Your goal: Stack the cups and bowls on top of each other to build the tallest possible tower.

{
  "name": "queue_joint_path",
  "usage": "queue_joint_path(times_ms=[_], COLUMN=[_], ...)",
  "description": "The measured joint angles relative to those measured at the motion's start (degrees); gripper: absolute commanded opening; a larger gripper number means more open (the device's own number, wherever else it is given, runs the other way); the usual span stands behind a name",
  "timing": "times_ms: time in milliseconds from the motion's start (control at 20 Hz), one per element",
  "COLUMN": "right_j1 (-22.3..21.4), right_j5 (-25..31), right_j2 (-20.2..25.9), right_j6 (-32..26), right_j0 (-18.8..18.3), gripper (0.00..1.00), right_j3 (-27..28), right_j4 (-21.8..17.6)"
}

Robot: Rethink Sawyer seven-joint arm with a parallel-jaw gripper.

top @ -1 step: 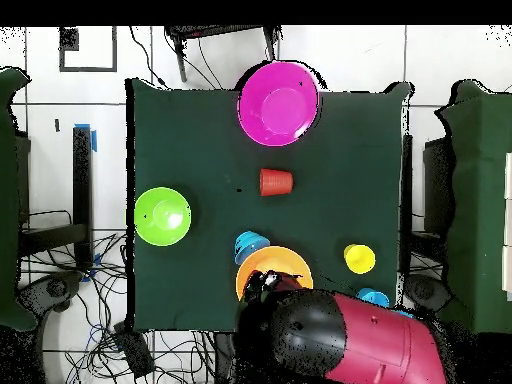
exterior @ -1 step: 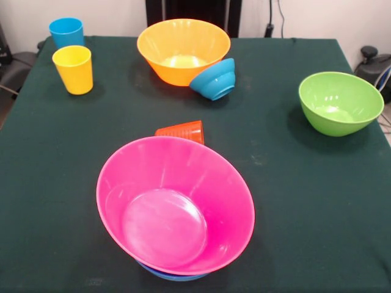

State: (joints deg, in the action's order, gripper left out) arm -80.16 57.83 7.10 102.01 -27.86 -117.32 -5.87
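The tower is a large pink bowl [exterior @ -1 step: 177, 207] [top @ -1 step: 278, 102] nested over blue bowls whose rim [exterior @ -1 step: 174, 276] peeks out beneath it, at the table's near edge in the front view. Just behind it, an orange-red ribbed cup [exterior @ -1 step: 181, 131] [top @ -1 step: 275, 182] appears to lie on its side. A yellow-orange bowl [exterior @ -1 step: 183, 49] [top @ -1 step: 270, 268] stands at the far side, and a small blue bowl [exterior @ -1 step: 215, 79] [top @ -1 step: 250, 244] leans tilted against it. The green bowl [exterior @ -1 step: 339, 101] [top @ -1 step: 163, 215] stands alone. A yellow cup [exterior @ -1 step: 73, 68] [top @ -1 step: 359, 258] and a sky blue cup [exterior @ -1 step: 66, 32] [top @ -1 step: 374, 297] stand upright together. The black gripper shows over the yellow-orange bowl in the overhead view.
The red and black arm [top @ -1 step: 340, 335] is drawn back over the table's edge and covers part of the yellow-orange bowl in the overhead view. A dark green cloth [exterior @ -1 step: 293, 183] covers the table. Cables lie on the floor [top @ -1 step: 100, 300] around it.
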Motion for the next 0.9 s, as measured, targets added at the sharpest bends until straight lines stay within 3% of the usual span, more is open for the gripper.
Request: queue_joint_path(times_ms=[400, 900], right_j1=[1.1, 7.2], right_j5=[-9.7, -20.5], right_j2=[0.0, 0.0], right_j6=[0.0, 0.0], right_j0=[-0.5, -1.7], gripper=[1.0, 1.0], right_j3=[-4.8, -9.3], right_j4=[-1.1, -8.1])
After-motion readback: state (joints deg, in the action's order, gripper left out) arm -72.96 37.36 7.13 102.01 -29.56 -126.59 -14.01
